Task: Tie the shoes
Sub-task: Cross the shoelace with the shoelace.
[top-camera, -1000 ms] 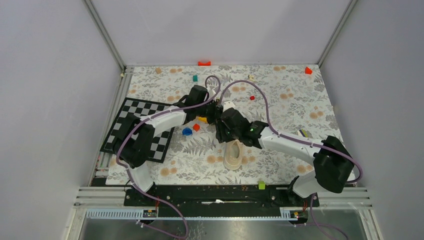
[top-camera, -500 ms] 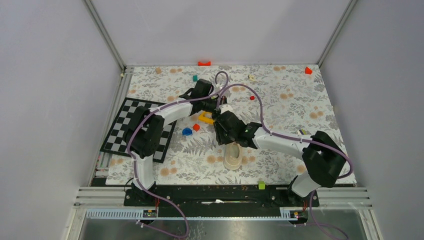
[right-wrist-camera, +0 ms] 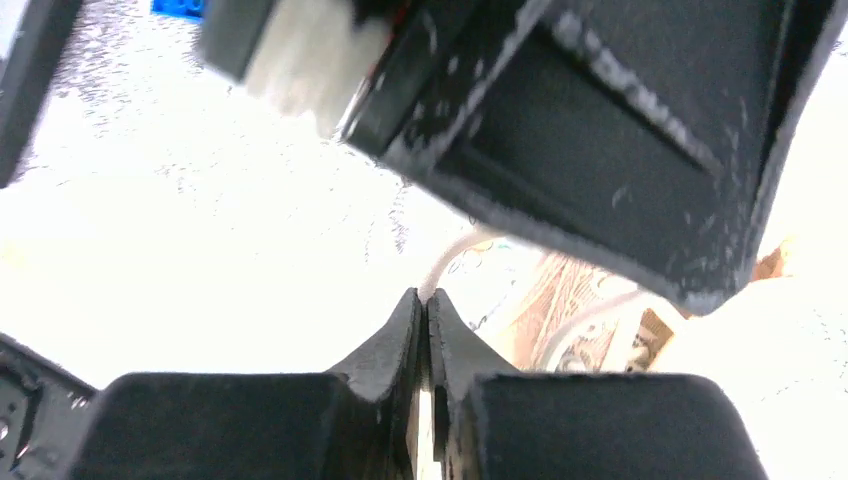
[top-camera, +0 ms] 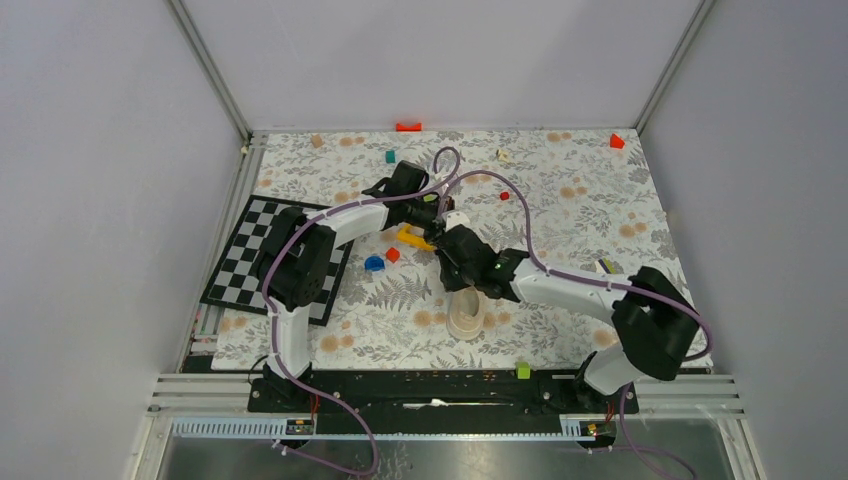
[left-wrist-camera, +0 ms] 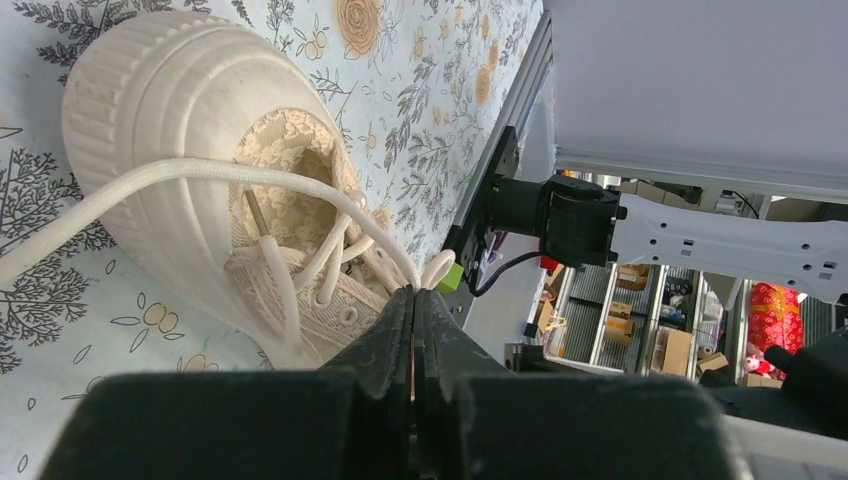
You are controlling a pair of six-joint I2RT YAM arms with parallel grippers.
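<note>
Shoe, change: the shoe [top-camera: 466,315] has not shifted on the desk [top-camera: 600,200] in the last second. Its open end faces the arm bases.
Right hand, change: your right hand [right-wrist-camera: 424,303] has eased back toward the shoe's far end and now hangs over it.
Left hand, change: your left hand [left-wrist-camera: 414,298] has stayed beyond the shoe, close against the right hand.
Meaning: I judge you have only just closed your right hand on a strand near the shoe. No knot shows yet.
Right grip: fingers pressed together, with a pale strand leaving the tip. Glare hides the rest.
Left grip: fingers pressed together on the lace [left-wrist-camera: 200,172], which arcs over the shoe's opening.
Shoe to hands: on their near side, under the right hand and apart from the left.
</note>
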